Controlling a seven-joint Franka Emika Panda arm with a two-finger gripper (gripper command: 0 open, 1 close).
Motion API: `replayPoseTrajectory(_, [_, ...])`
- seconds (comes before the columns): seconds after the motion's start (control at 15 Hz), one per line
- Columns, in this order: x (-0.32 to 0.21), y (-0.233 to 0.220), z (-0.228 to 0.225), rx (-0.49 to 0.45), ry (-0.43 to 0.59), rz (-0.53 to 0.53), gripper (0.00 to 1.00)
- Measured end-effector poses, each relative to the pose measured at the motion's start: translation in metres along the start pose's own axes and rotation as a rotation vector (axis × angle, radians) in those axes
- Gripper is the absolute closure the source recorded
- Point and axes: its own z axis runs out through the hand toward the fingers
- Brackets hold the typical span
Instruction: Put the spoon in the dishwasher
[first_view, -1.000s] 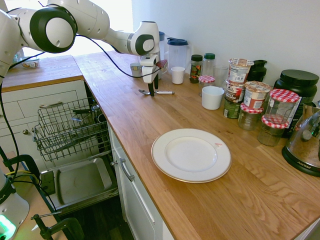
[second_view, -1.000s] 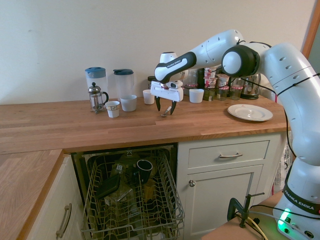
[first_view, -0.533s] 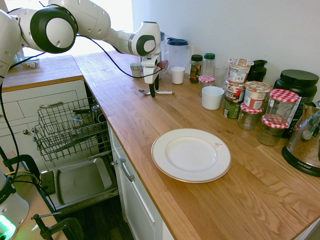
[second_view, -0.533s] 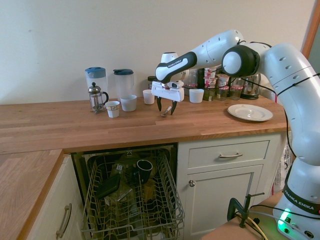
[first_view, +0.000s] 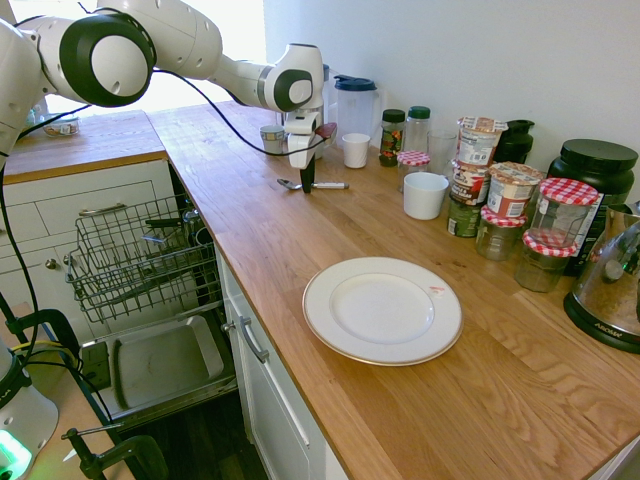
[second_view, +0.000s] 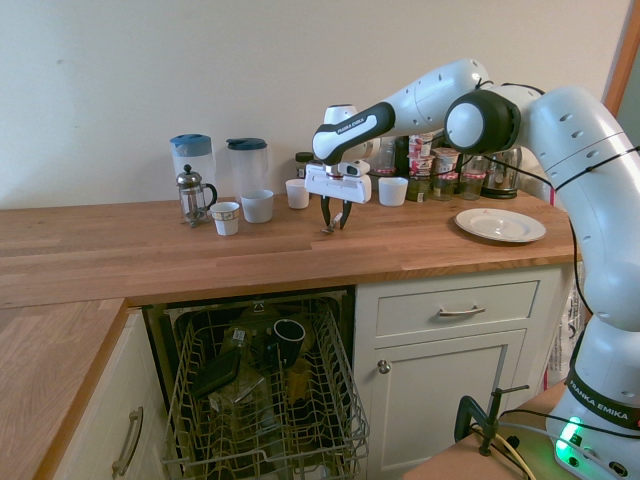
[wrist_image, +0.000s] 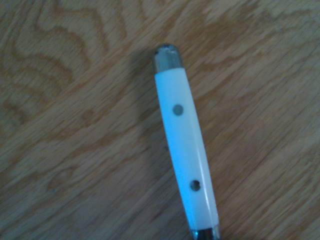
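Observation:
The spoon (first_view: 326, 185) lies flat on the wooden counter, its bowl pointing toward the counter's front edge. The wrist view shows its handle (wrist_image: 183, 150) as white with two rivets and a metal end cap. My gripper (first_view: 307, 184) points straight down over the spoon's middle, one finger on each side of it, tips at the counter. In the second exterior view the gripper (second_view: 334, 223) is still open, with a narrow gap between the fingers. The dishwasher (first_view: 140, 255) stands open below the counter, its wire rack pulled out over the dropped door (first_view: 160, 365). The rack (second_view: 265, 390) holds a dark mug and other items.
Close behind the gripper stand a small white cup (first_view: 355, 150), a blue-lidded jug (first_view: 355, 105) and spice jars (first_view: 392, 135). Further along are a white mug (first_view: 425, 195), a group of jars and tubs (first_view: 510, 205) and a white plate (first_view: 382, 308). A French press (second_view: 192, 195) stands far left.
The gripper's fingers have drawn closer together on either side of the spoon. The arm has hardly moved and the spoon lies where it was.

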Motion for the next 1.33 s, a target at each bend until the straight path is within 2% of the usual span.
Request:
replayPoseTrajectory(0.67, [0.002,-0.001,-0.003,-0.002,-0.021,-0.028,1.0])
replayPoseTrajectory(0.87, [0.004,0.01,-0.035,0.039,-0.036,-0.072,1.0])
replayPoseTrajectory(1.07, [-0.006,0.048,-0.101,0.074,-0.055,-0.132,1.0])
replayPoseTrajectory(1.2, [-0.035,0.091,-0.137,0.085,-0.066,-0.212,1.0])
replayPoseTrajectory(1.33, [-0.07,0.143,-0.152,0.08,-0.067,-0.307,1.0])
